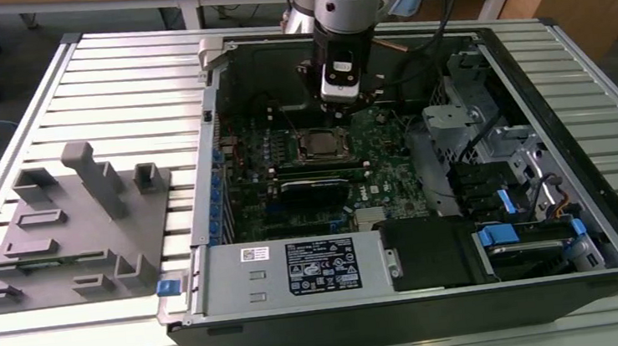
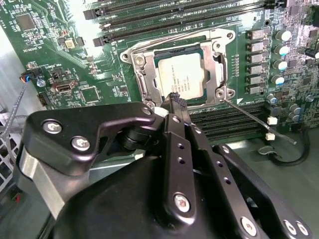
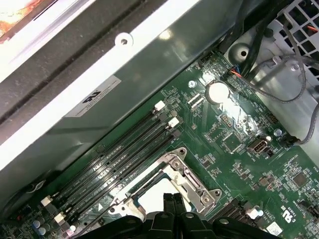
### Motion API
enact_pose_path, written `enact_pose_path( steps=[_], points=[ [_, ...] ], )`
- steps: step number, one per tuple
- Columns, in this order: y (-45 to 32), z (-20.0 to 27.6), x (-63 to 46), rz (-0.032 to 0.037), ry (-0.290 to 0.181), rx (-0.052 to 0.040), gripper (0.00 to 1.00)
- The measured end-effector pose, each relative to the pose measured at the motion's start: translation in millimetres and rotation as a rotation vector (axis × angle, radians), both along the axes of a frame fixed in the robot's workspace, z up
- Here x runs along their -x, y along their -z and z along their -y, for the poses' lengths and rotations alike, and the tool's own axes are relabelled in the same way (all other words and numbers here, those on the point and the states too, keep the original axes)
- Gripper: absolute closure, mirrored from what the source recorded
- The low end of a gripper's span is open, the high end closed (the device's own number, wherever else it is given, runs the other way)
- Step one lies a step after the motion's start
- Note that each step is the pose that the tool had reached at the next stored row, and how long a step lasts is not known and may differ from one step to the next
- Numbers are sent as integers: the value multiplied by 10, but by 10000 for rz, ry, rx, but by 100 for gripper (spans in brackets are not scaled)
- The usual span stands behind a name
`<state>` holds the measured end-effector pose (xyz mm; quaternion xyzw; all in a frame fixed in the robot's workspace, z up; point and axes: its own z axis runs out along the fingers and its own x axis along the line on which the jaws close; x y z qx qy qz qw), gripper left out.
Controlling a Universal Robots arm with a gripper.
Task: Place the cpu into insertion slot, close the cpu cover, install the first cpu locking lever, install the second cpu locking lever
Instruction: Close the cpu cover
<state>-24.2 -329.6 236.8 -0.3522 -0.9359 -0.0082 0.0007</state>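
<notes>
The cpu [image 2: 182, 74] lies flat in the insertion slot [image 2: 130, 52] on the green board, its silvery top showing. The cpu cover [image 2: 218, 69] is down around it as a metal frame. From the socket's corner a thin locking lever [image 2: 251, 119] runs out over the black memory slots, free of any catch. My gripper [image 2: 177, 102] hangs just above the socket's edge with its black fingertips [image 3: 167, 199] pressed together, holding nothing. In the exterior view the gripper [image 1: 345, 103] is inside the open case, right behind the cpu [image 1: 321, 142].
A grey slotted fixture [image 1: 68, 228] lies on the table at the exterior view's left. The labelled power supply [image 1: 295, 268] fills the case front, with drive bays and cables [image 1: 499, 165] at the right. Long memory slots [image 2: 189, 12] and a metal case wall [image 3: 99, 99] flank the socket.
</notes>
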Motion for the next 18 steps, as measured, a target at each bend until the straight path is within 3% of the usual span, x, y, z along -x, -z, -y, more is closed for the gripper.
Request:
enact_pose_path(
  steps=[4, 18],
  points=[
    [0, 0, 0, 0, -167, 0, 89],
    [4, 0, 0, 0, -2700, -1, 89]
  ],
)
